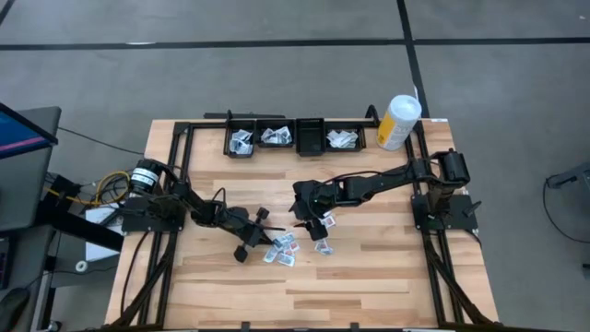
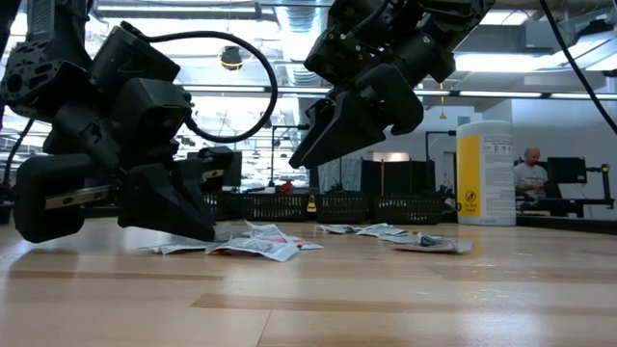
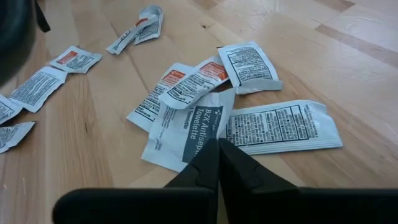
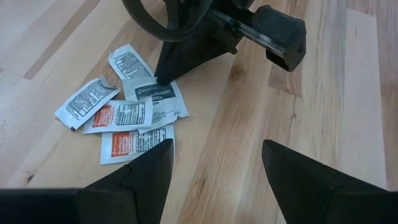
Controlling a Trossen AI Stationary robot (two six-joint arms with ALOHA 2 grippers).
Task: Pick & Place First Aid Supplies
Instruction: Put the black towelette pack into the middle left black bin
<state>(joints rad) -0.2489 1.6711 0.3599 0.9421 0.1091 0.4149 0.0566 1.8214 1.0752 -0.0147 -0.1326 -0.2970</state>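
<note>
High view: left gripper (image 1: 261, 237) low over the middle of the pale butcher-block wooden table (image 1: 369, 277), at a loose cluster of small flat white first aid packets (image 1: 282, 249). Right gripper (image 1: 305, 218) just beside it, above a second few packets (image 1: 322, 245). Along the far edge, a row of black plastic bins (image 1: 295, 136): three holding white packets, the third from the left looking bare. Tall white-and-yellow canister (image 1: 398, 122) upright just right of the bins. Near half of the table bare wood, with wide room out to both side rails.

Low view: level across the tabletop, packets (image 2: 255, 244) lying flat and partly overlapped, a smaller scatter (image 2: 405, 237) farther right. Left gripper (image 2: 207, 231) down at table level by the pile; right gripper (image 2: 318, 145) hanging clear above. Canister (image 2: 485, 173) standing beyond, a seated person (image 2: 530, 178) far off in the room.

Left wrist view: fingers (image 3: 239, 171) pressed together, tips meeting on the edge of a white sachet with a dark blue-grey label (image 3: 189, 130); pinched or merely touched, unclear. Orange-printed packets (image 3: 186, 87) overlapping its far end, a long oblong one (image 3: 283, 127) alongside.

Right wrist view: own fingers (image 4: 140, 177) spread wide, nothing between them, bare wood below. Left gripper (image 4: 165, 78) tip down on the dark-labelled sachet (image 4: 155, 96).
</note>
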